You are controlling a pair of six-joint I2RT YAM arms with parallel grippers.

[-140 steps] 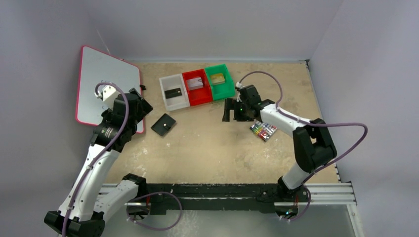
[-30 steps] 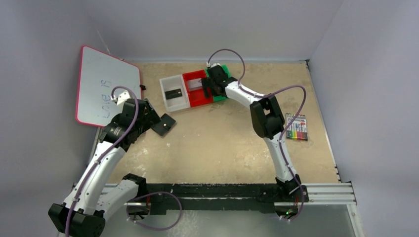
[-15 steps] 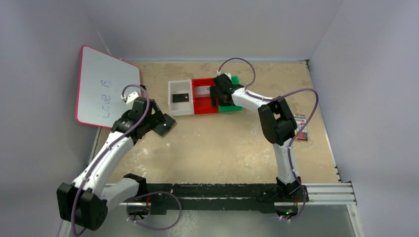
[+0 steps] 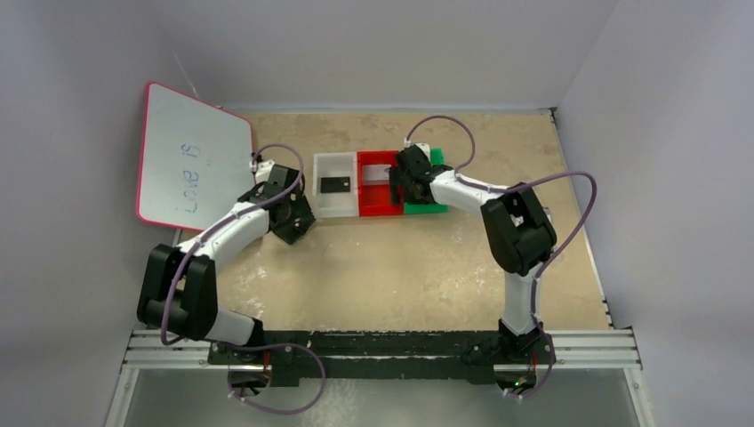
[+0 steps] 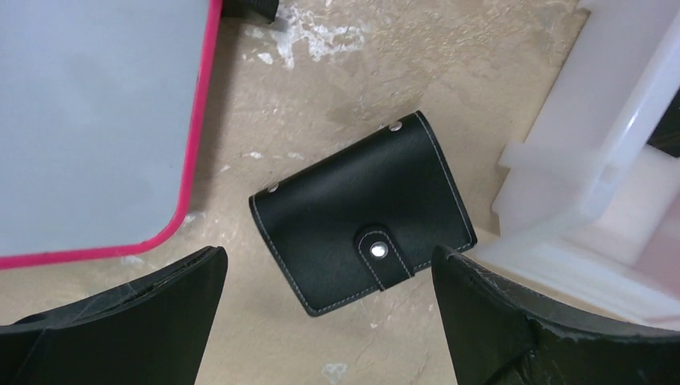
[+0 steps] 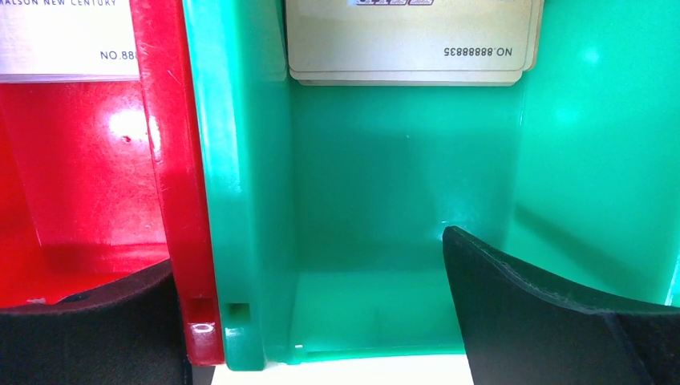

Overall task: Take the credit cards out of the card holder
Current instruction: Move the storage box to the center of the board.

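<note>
Right now the card holder (image 5: 361,228) lies shut on the tan table (image 4: 400,267), its strap tab (image 5: 383,258) snapped down. It sits between the pink-rimmed whiteboard (image 4: 191,165) and the white bin (image 4: 335,205), just beside the bin's corner. The left gripper (image 5: 327,265) hangs over it with its 2 fingers spread wide, 1 on either side of the holder. Whether they touch it cannot be told, and nothing is clamped between them.

All 3 cards sit in the row of 3 bins. The black card (image 4: 334,185) lies flat in the white bin, the silver-grey card (image 6: 64,36) is in the red bin (image 6: 164,160), and the gold-tan card (image 6: 409,40) is at one end of the green bin (image 6: 240,160).

The right gripper (image 6: 309,249) is down at those bins, jaws apart and holding nothing. It straddles the wall shared by red and green, with 1 finger in the red bin and the other in the green.
</note>
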